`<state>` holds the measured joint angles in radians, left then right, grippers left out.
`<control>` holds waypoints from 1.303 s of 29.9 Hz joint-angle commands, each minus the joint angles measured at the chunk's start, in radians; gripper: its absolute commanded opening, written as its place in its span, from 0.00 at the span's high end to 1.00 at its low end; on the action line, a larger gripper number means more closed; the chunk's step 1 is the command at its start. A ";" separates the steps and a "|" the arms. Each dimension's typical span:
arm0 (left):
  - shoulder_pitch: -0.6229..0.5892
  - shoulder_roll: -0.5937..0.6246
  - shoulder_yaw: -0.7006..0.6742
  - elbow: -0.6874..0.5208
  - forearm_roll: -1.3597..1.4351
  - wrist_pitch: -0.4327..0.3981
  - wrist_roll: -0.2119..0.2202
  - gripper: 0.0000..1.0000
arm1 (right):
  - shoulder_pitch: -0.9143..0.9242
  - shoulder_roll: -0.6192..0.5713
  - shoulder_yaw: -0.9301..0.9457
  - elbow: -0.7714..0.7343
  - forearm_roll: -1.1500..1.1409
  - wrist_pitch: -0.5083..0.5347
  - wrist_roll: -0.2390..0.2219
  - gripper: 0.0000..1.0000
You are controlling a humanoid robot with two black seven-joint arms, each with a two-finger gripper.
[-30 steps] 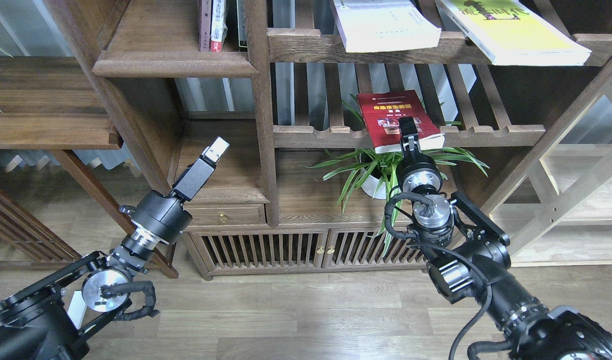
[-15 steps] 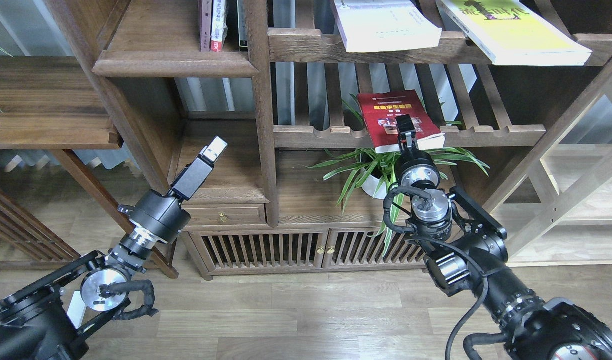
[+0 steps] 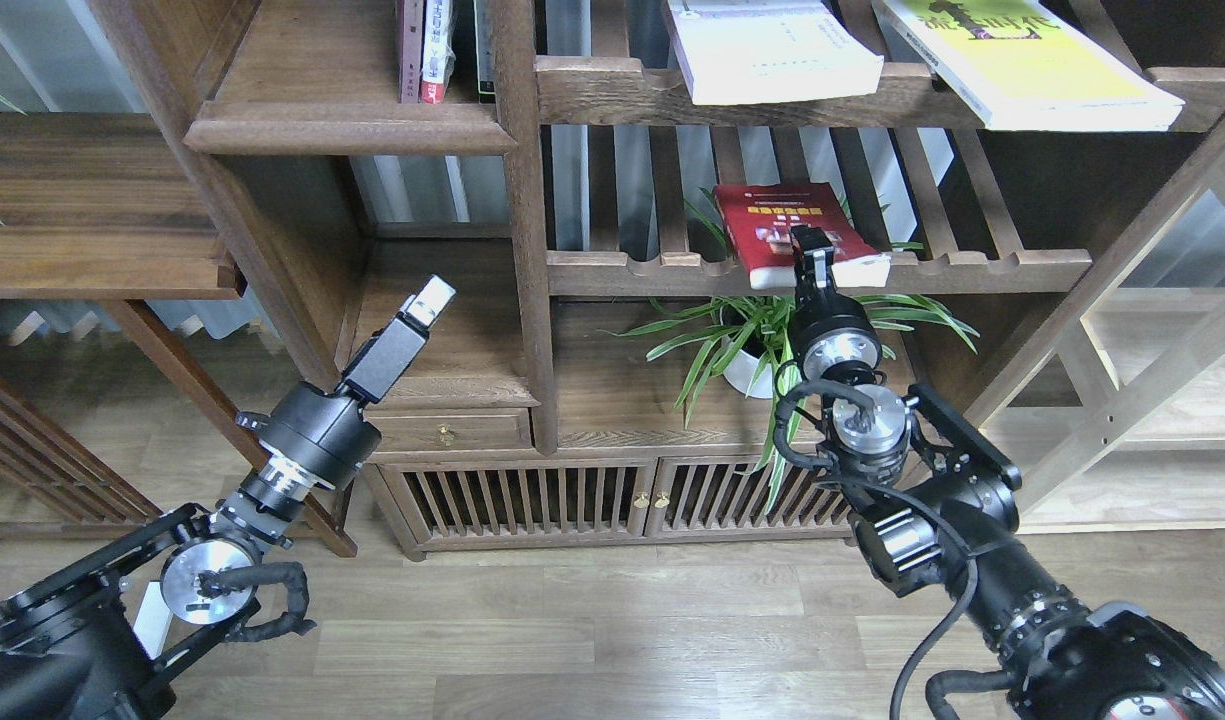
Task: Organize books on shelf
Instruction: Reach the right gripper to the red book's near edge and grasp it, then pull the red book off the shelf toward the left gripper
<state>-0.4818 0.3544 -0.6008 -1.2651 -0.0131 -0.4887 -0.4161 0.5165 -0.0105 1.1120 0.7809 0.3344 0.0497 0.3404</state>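
1. The red book (image 3: 784, 225) lies on the lower slatted rack (image 3: 972, 268), its near end jutting over the front rail above the plant (image 3: 772, 335).
2. The right end effector (image 3: 810, 248) is at that near end, its fingers over the cover and page edge. It looks clamped on the red book, and the book's front seems slightly lifted.
3. The left end effector (image 3: 432, 297) hangs free in front of the lower left compartment, touching nothing. It shows end-on as a pale block, so I cannot tell whether its fingers are parted.
4. The white book (image 3: 772, 55) and the yellow-green book (image 3: 1032, 65) lie flat on the upper rack (image 3: 612, 92), both overhanging its front rail.
5. The shelf (image 3: 347, 125) at upper left carries a few upright books (image 3: 434, 50) against its right post, with bare board to their left.
6. Step in hand, as I judge it: pulling the red book off the rack, first of three.
7. The next move calls for drawing it out clear of the rail and plant leaves, carrying it left past the post, then turning it upright to stand beside the upright books.
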 commanded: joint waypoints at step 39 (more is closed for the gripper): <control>-0.035 -0.106 0.001 0.000 0.004 0.000 -0.001 0.01 | -0.408 -0.058 -0.135 0.409 0.014 0.439 -0.031 1.00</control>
<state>-0.5100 0.2607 -0.5977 -1.2630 -0.0107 -0.4887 -0.4176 0.1329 -0.0472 1.0148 1.1651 0.3495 0.4889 0.3097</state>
